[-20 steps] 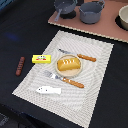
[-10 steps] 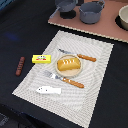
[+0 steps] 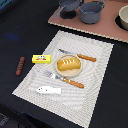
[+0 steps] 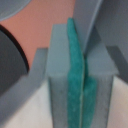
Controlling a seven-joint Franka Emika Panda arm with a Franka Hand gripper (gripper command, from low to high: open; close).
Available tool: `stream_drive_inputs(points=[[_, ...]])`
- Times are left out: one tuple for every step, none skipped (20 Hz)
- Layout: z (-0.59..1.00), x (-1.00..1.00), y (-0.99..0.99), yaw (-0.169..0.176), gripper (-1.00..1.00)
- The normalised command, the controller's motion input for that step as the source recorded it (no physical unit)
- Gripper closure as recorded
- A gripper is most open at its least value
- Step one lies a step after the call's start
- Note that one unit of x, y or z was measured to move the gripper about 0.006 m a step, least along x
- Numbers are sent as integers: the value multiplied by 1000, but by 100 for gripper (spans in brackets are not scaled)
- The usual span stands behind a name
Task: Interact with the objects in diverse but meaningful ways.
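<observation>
Claw [image 4: 81, 95] pads pressed together, gripping the grey pan's rim. Loaf [image 3: 68, 63] on a plate at mat [image 3: 102, 55] centre, between knife [image 3: 80, 56] and fork [image 3: 64, 79]; butter [image 3: 42, 59] and fish [image 3: 48, 90] nearby; sausage [image 3: 20, 65] on the counter [image 3: 20, 30].

exterior high overview, wrist extreme close-up

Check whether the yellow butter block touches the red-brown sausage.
Apart. The exterior view shows dark table between the yellow butter block and the red-brown sausage.

one bread loaf [image 3: 68, 64]; one butter block [image 3: 41, 59]; one fish [image 3: 48, 90]; one sausage [image 3: 20, 65]; two pots [image 3: 91, 11]
</observation>
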Motion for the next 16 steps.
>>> stream_drive_inputs(points=[[457,220,0,223,100],[397,254,0,215,100],[317,286,0,200,100],[200,254,0,158,100],[83,246,0,149,100],[11,234,0,140,100],[0,251,0,130,100],[0,254,63,122,100],[0,329,209,123,100],[0,377,283,122,100],[-51,311,309,107,100],[-69,306,306,106,100],[-109,266,260,100,100],[-129,200,186,85,100],[-129,109,103,65,100],[-137,69,40,50,100]])
